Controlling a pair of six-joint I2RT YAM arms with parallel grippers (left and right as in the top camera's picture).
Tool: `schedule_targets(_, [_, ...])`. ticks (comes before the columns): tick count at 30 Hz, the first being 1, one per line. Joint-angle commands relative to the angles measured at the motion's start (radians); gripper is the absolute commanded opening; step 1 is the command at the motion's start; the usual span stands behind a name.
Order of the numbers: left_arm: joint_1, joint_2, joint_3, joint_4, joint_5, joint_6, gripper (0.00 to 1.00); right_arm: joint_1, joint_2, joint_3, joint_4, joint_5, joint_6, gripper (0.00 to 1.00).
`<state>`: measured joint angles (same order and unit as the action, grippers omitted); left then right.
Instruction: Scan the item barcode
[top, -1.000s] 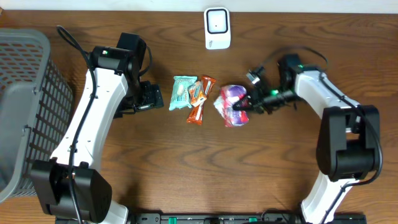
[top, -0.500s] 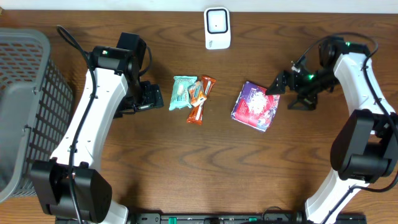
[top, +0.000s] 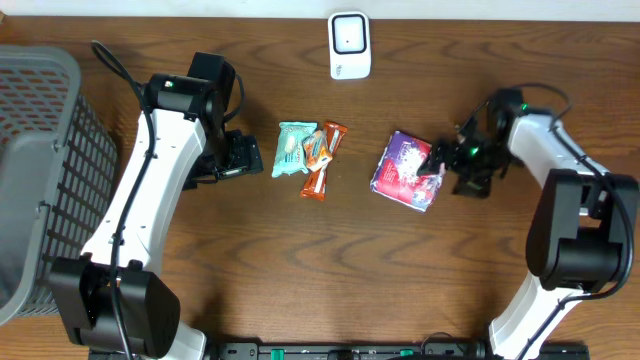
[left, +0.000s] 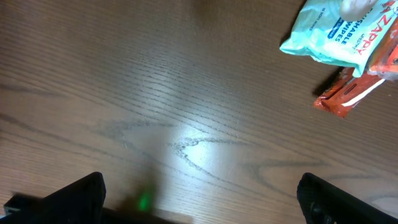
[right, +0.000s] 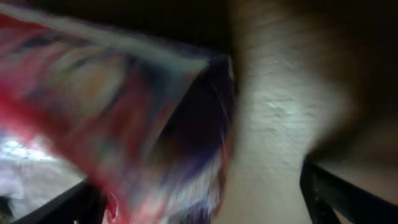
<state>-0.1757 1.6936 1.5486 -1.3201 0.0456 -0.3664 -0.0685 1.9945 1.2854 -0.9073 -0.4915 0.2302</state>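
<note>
Right gripper (top: 442, 163): jaws spread wide, nose right at the right-hand edge of the snack bag (top: 405, 170). The wrist view is a blur of red and purple film crowding the left of the gap, so whether it touches I cannot tell.
Snack bag: pink-and-purple pouch, lying on the table (top: 300, 270) just right of centre, turned at a slight angle; its print is too blurred to read.
Scanner (top: 349, 45): white unit at the far edge of the table, well apart from the bag, up and to its left.
Left gripper (top: 250, 155): wide open, only bare wood between its fingers (left: 74, 198), hovering just left of the teal packet (top: 294, 148).
Snack cluster: teal packet and orange bars (top: 321, 160) overlapping, sitting between the two grippers.
Basket (top: 55, 75): grey plastic with grid walls, at the table's left side and cut off by the frame; from above its rim, mesh and open inside show.
Open room: a gap of bare wood separates the orange bars from the bag, and a broad strip of bare wood runs along the near side between the two arms.
Edges: the scanner hugs the far edge; the basket sits along the left one.
</note>
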Motion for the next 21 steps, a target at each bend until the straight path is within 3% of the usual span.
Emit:
schedule_targets(1, [0.002,0.006,-0.002,-0.003,-0.016,-0.002,0.98,0.056,-0.001,-0.145,0.161,-0.053,0.068,0.75])
schedule_targets(3, [0.002,0.006,-0.002,-0.003,-0.016,-0.002,0.98,0.079,-0.001,-0.185,0.211,-0.071,0.119,0.57])
schedule_targets(4, [0.002,0.006,-0.002,-0.003,-0.016,-0.002,0.97,0.088,-0.001,-0.190,0.217,-0.097,0.142,0.42])
schedule_targets(5, [0.002,0.006,-0.002,-0.003,-0.016,-0.002,0.98,0.095,-0.001,-0.188,0.222,-0.145,0.164,0.18])
schedule_targets(6, [0.002,0.006,-0.002,-0.003,-0.016,-0.002,0.98,0.097,-0.001,-0.183,0.230,-0.206,0.174,0.05])
schedule_targets(10, [0.002,0.006,-0.002,-0.003,-0.016,-0.002,0.98,0.082,-0.002,-0.151,0.305,-0.645,0.221,0.01])
schedule_targets(13, [0.002,0.006,-0.002,-0.003,-0.016,-0.002,0.98,0.065,-0.002,-0.130,0.476,-1.018,0.409,0.01])
schedule_targets(17, [0.002,0.006,-0.002,-0.003,-0.016,-0.002,0.98,0.061,-0.006,-0.121,0.603,-1.069,0.677,0.01])
schedule_targets(21, [0.002,0.006,-0.002,-0.003,-0.016,-0.002,0.98,0.064,-0.006,-0.121,0.642,-1.062,0.734,0.01])
